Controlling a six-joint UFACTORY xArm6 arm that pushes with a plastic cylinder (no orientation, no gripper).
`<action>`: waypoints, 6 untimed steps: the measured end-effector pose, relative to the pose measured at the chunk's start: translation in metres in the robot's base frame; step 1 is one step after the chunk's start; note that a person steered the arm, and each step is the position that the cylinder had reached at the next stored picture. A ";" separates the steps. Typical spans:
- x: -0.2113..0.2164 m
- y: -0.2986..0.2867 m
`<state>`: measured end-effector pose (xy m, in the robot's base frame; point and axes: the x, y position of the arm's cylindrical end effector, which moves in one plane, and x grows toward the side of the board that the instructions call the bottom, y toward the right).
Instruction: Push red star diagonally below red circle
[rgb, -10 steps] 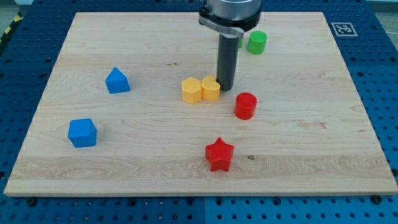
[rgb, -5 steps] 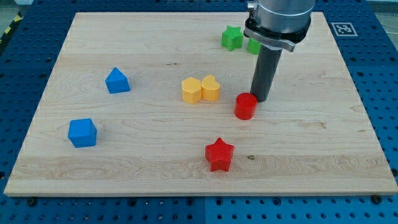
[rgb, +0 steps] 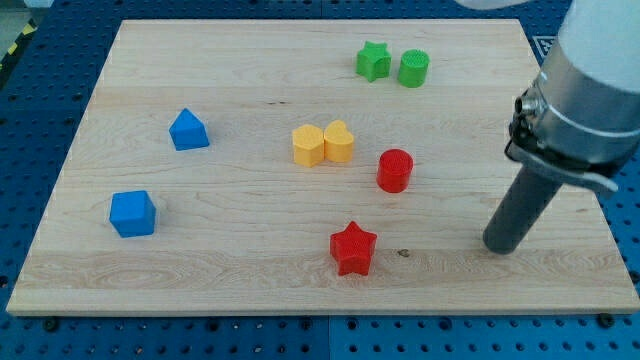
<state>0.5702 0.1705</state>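
The red star (rgb: 352, 248) lies near the view's bottom centre of the wooden board (rgb: 250, 280). The red circle, a short cylinder (rgb: 395, 170), stands above it and a little to the view's right. My tip (rgb: 500, 246) rests on the board at the view's right, well to the right of the red star at about its height, and below and to the right of the red circle. It touches no block.
Two yellow blocks (rgb: 322, 144) sit side by side left of the red circle. A green star (rgb: 373, 61) and a green cylinder (rgb: 413, 68) are at the view's top. Two blue blocks (rgb: 188, 130) (rgb: 132, 213) are at the view's left.
My tip has moved from beside the yellow blocks, past the red circle, down to the view's lower right. No block has shifted.
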 end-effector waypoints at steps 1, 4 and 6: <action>0.019 -0.024; 0.039 -0.137; 0.048 -0.160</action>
<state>0.6184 0.0108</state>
